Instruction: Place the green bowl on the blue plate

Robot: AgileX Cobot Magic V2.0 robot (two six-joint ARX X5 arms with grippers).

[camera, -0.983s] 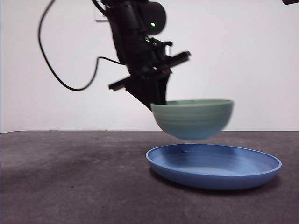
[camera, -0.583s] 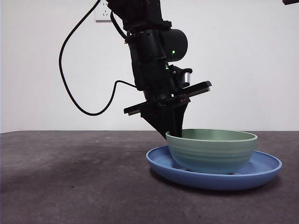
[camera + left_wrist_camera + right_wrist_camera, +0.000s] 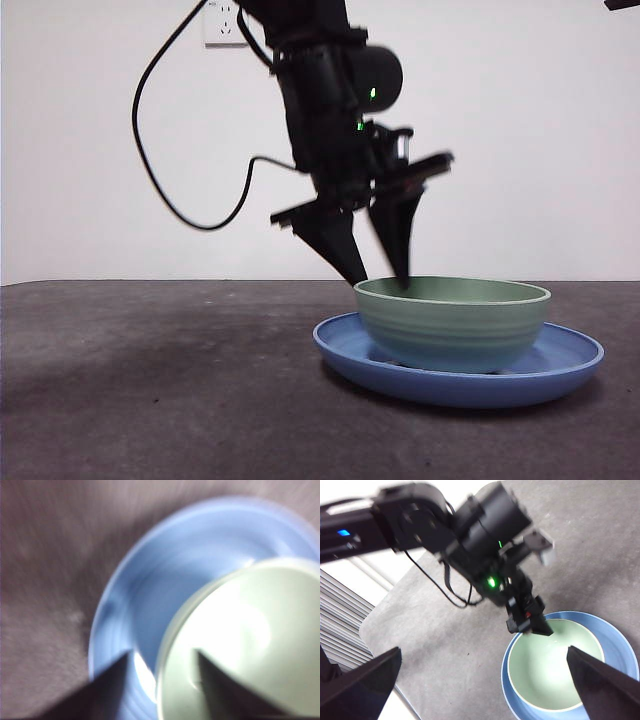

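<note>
While your left gripper [image 3: 378,282] straddles the left wall of the green bowl [image 3: 452,322], note that its jaws stand well apart, one outside the rim and one inside, and hold nothing. That spread fits a release: the bowl sits upright inside the blue plate [image 3: 340,350], resting on the plate's floor with blue rim showing all round it in the right wrist view, so it no longer needs support. Compared with half a second ago, the bowl and plate have not shifted, but the jaws, then closed on the bowl's wall, have parted. A second ago the bowl hung clear above the plate in that grip. The left wrist view, though blurred, confirms the bowl's pale rim [image 3: 172,630] lying between the two dark jaw tips. Your right gripper [image 3: 485,682] waits high and wide open, empty, looking down on the scene. Judged from this, placement is done and only withdrawal remains.
</note>
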